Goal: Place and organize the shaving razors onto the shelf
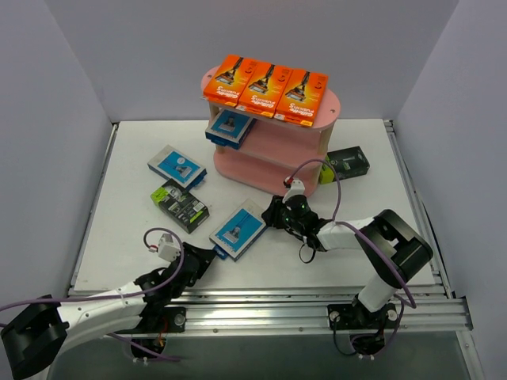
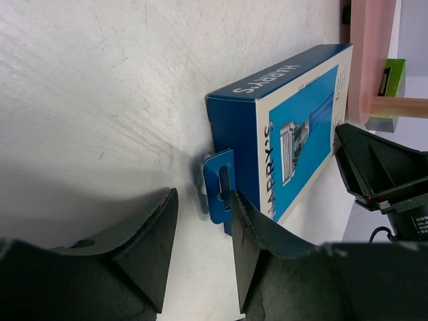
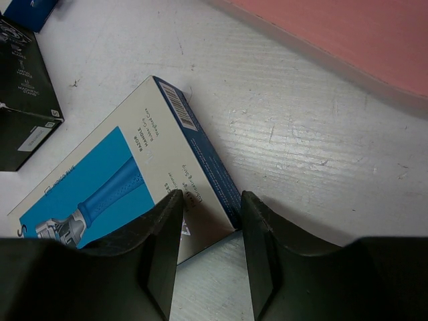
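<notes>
Caught a blue-and-white pack (image 1: 238, 229) lying flat on the table (image 1: 119, 237) between both grippers, in front of the pink shelf (image 1: 333, 107).

Read HARRY'S on its blue side and again on its face from the left wrist, beside a pictured razor; made out the razor again, a barcode and the words RAZOR HANDLE from the right wrist. Saw the left gripper (image 2: 204, 200) apart around the blue hang tab (image 2: 217, 187), and the right gripper (image 3: 210, 200) clamped on the opposite corner. Spotted, from above alone, three orange packs (image 1: 265, 87) on the top board, lettering too small to read.
</notes>
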Robot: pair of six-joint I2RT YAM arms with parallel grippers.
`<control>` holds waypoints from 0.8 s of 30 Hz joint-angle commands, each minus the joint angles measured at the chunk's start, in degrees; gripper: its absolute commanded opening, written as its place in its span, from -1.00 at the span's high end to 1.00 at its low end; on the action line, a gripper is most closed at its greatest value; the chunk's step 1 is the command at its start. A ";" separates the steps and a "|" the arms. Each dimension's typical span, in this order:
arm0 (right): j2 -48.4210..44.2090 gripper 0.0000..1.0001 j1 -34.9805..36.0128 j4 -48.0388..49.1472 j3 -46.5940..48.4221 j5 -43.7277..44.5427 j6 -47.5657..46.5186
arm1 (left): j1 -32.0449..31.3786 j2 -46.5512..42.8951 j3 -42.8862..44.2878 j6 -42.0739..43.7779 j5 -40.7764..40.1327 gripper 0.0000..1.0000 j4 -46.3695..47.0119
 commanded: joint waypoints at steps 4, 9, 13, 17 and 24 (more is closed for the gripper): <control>1.82 0.31 0.87 -2.59 -0.88 -0.22 0.02 | -0.39 7.71 -0.81 -1.33 -0.92 -0.06 0.79; 1.74 0.31 0.87 -2.50 -1.14 -0.14 0.29 | -1.01 13.16 -1.07 -2.82 -0.75 -0.13 7.74; 1.56 0.31 0.78 -2.67 -1.14 -0.05 0.20 | -1.62 14.75 -1.16 -4.49 -0.92 -0.11 8.71; 1.56 0.31 0.87 -2.41 -1.14 -0.14 0.38 | -2.32 15.72 -1.16 -5.72 -1.89 -0.01 8.54; 2.09 0.31 0.78 -2.06 -1.49 -0.49 0.55 | -3.03 16.25 -1.16 -6.60 -4.44 0.22 9.06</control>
